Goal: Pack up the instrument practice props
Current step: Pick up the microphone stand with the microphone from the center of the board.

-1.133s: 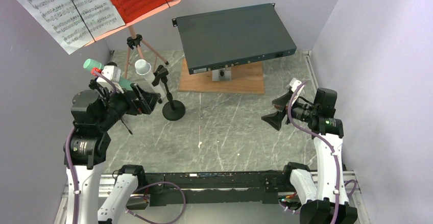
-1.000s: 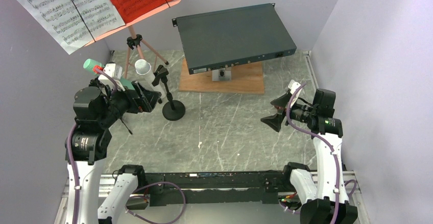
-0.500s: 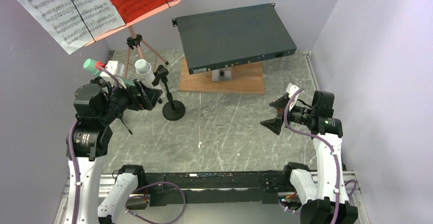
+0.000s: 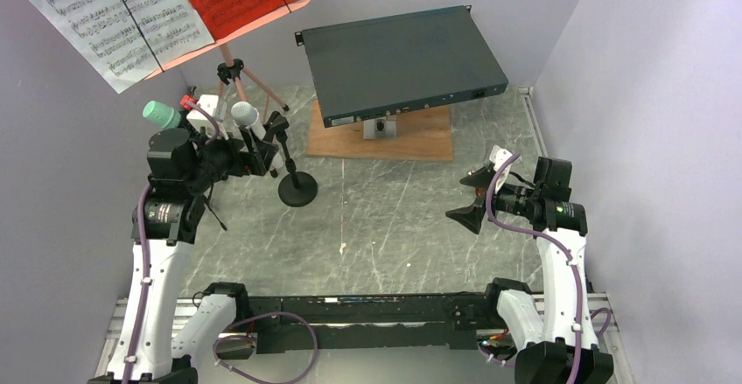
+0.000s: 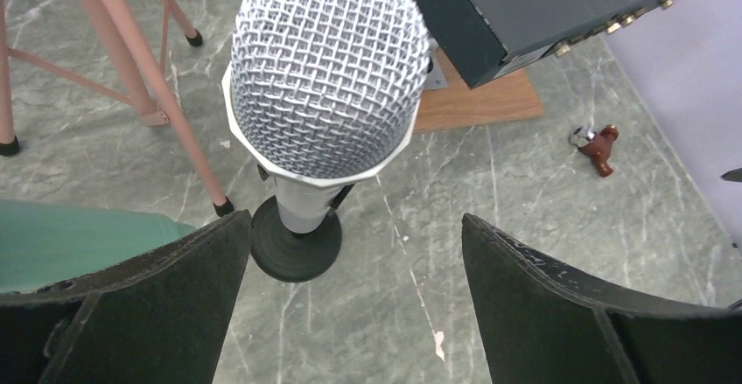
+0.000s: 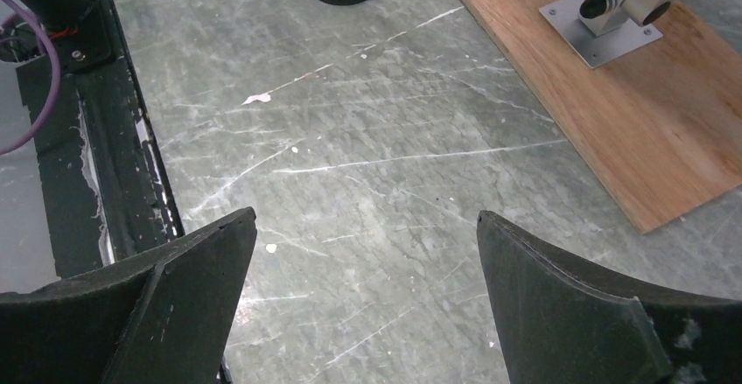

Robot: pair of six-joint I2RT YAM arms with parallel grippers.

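Left end effector (image 5: pixel 356 226) has advanced to the white microphone (image 5: pixel 319 104) on the round-based mic stand (image 5: pixel 296 248), jaws apart. Looks top-heavy, tippy: you should grip the stiff body under its head.

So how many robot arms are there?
2. The left arm stands on the left, the left gripper open at the microphone. The right arm stands on the right, the right gripper open over the table.
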